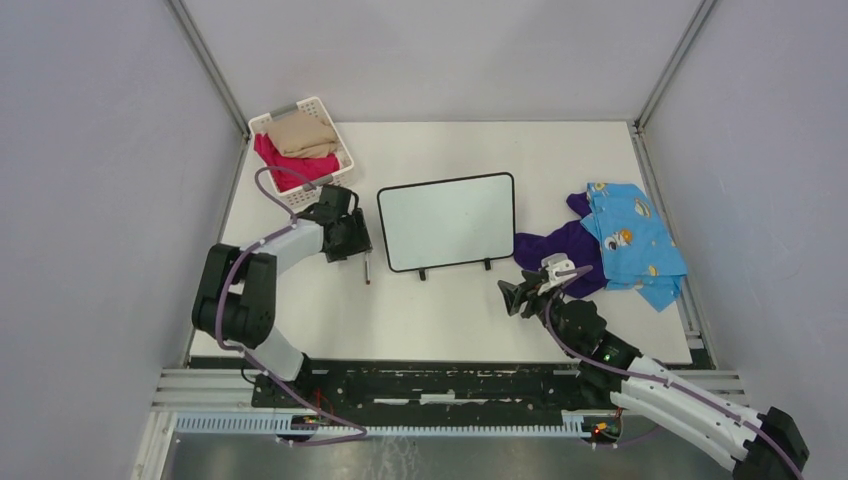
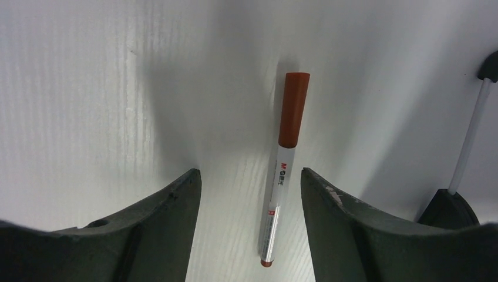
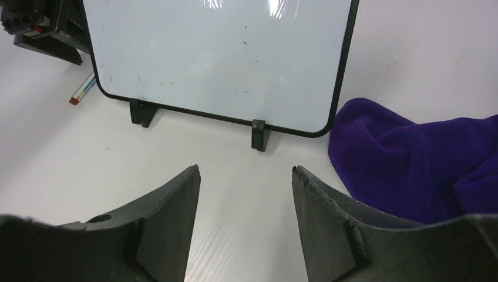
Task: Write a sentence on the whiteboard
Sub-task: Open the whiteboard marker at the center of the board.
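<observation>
The left pincer (image 2: pixel 249 173) hangs released, its jaws either side of a slim white marker with an orange-brown cap (image 2: pixel 286 158), not touching it, on the white surface (image 1: pixel 450 310). The right pincer (image 3: pixel 245 170) also gapes empty, facing the black-framed white whiteboard (image 3: pixel 223 53) at mid-surface, with a crumpled purple cloth (image 3: pixel 411 158) just to its right.

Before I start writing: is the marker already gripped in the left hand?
No, the marker lies flat on the table between the left hand's open fingers, ungripped.
</observation>
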`<state>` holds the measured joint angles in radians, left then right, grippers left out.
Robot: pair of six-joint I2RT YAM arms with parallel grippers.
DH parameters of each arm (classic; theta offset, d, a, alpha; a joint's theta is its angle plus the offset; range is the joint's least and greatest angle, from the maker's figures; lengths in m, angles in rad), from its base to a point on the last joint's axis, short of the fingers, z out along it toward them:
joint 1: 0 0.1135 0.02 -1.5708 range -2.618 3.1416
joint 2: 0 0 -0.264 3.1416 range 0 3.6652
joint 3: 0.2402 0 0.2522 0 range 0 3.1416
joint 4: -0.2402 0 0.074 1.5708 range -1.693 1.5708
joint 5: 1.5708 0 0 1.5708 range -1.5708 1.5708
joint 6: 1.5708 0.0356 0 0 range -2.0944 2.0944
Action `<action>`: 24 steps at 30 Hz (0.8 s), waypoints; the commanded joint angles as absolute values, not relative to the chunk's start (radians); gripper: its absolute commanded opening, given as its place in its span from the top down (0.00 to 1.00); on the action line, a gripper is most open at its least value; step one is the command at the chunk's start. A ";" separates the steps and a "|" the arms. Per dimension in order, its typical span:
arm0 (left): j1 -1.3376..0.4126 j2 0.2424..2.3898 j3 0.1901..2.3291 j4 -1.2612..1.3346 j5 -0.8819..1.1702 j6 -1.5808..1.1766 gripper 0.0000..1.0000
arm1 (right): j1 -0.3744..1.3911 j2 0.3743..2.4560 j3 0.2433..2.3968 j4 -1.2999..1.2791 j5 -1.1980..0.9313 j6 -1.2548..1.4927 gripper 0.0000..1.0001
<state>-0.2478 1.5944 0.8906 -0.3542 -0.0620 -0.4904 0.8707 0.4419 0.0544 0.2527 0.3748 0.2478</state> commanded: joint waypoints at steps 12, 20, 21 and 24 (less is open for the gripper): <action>-0.249 1.717 0.988 -0.349 -0.081 -0.455 0.43 | 0.875 0.421 0.084 0.249 0.398 0.225 0.35; -0.258 1.724 1.005 -0.426 -0.227 -0.434 0.49 | 0.875 0.428 0.085 0.249 0.406 0.222 0.35; -0.257 1.718 1.003 -0.430 -0.240 -0.438 0.50 | 0.875 0.427 0.086 0.248 0.406 0.222 0.35; -0.256 1.695 1.000 -0.443 -0.264 -0.446 0.52 | 0.876 0.427 0.084 0.249 0.406 0.222 0.35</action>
